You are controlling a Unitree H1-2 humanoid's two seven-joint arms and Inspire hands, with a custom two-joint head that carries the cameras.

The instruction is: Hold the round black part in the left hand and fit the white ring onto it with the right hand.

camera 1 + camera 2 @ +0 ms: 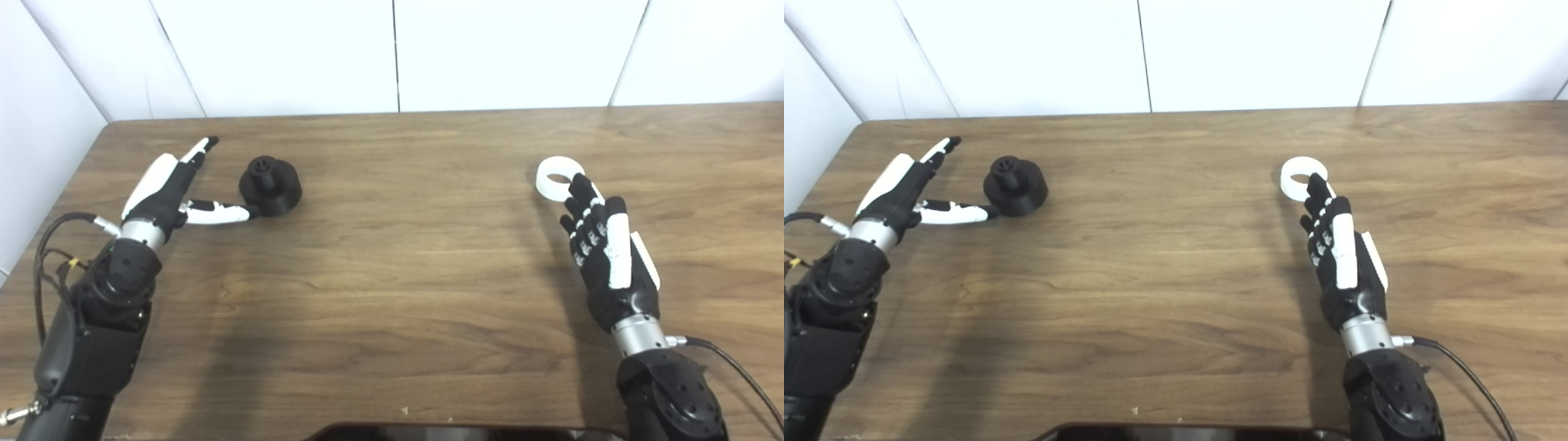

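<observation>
The round black part (271, 185) stands on the wooden table (398, 257) at the left, a short peg sticking up from its top. My left hand (174, 187) lies open just left of it, fingers stretched out, thumb tip touching the part's near left side. The white ring (557, 177) lies flat on the table at the right. My right hand (603, 251) is open just in front of the ring, its fingertips at the ring's near edge. Neither hand holds anything.
White wall panels (392, 55) stand behind the table's far edge and along its left side. A dark object (453, 432) shows at the bottom edge of the picture. Cables run from both wrists.
</observation>
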